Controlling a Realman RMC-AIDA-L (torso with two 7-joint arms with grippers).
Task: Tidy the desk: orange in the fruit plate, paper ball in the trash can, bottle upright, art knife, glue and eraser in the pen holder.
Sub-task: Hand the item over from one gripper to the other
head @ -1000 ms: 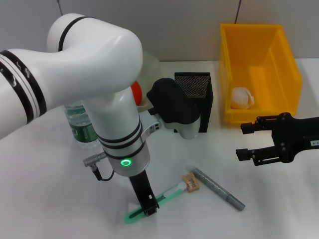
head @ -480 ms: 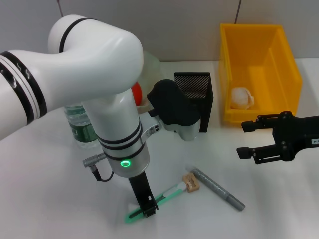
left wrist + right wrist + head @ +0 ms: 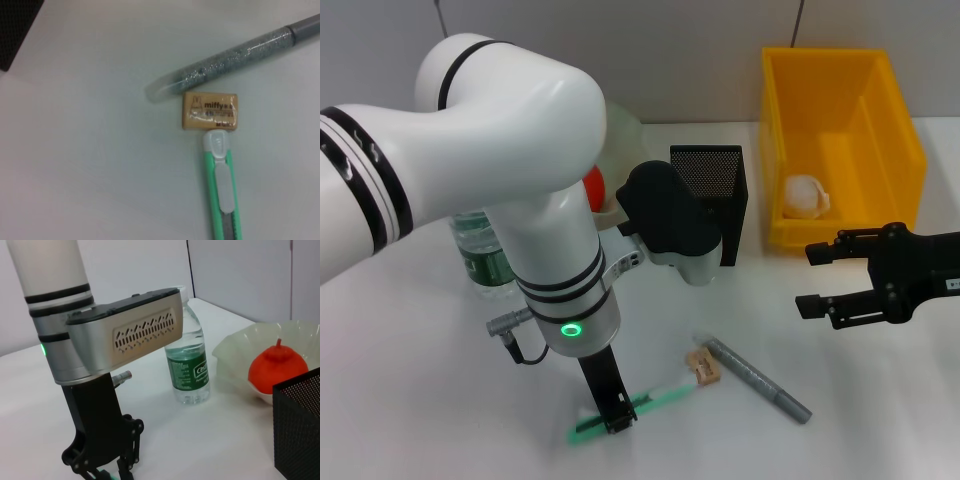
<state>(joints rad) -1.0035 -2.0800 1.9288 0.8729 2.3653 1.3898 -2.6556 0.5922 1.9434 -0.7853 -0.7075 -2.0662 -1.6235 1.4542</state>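
My left gripper (image 3: pixel 616 417) is down at the table's near edge, shut on the green art knife (image 3: pixel 640 408) near its rear end. The knife (image 3: pixel 222 195) points at the tan eraser (image 3: pixel 210 111), almost touching it. The grey glitter glue stick (image 3: pixel 758 379) lies just beyond the eraser (image 3: pixel 703 367). The black mesh pen holder (image 3: pixel 715 190) stands behind them. The orange (image 3: pixel 593 186) sits in the pale fruit plate (image 3: pixel 623 135). The paper ball (image 3: pixel 805 195) lies in the yellow trash can (image 3: pixel 900 150). The bottle (image 3: pixel 480 250) stands upright on the left. My right gripper (image 3: pixel 812 281) hovers open at the right.
In the right wrist view the bottle (image 3: pixel 187 370), orange (image 3: pixel 277 367), fruit plate (image 3: pixel 240 347) and pen holder (image 3: pixel 297 425) stand behind the left gripper (image 3: pixel 107 470). The left arm's bulk hides much of the table's left half. White tabletop lies between the glue stick and the right gripper.
The art knife has shifted slightly in the left gripper; its far end sits a little nearer the table's front edge and looks thinner. The right arm has barely moved.
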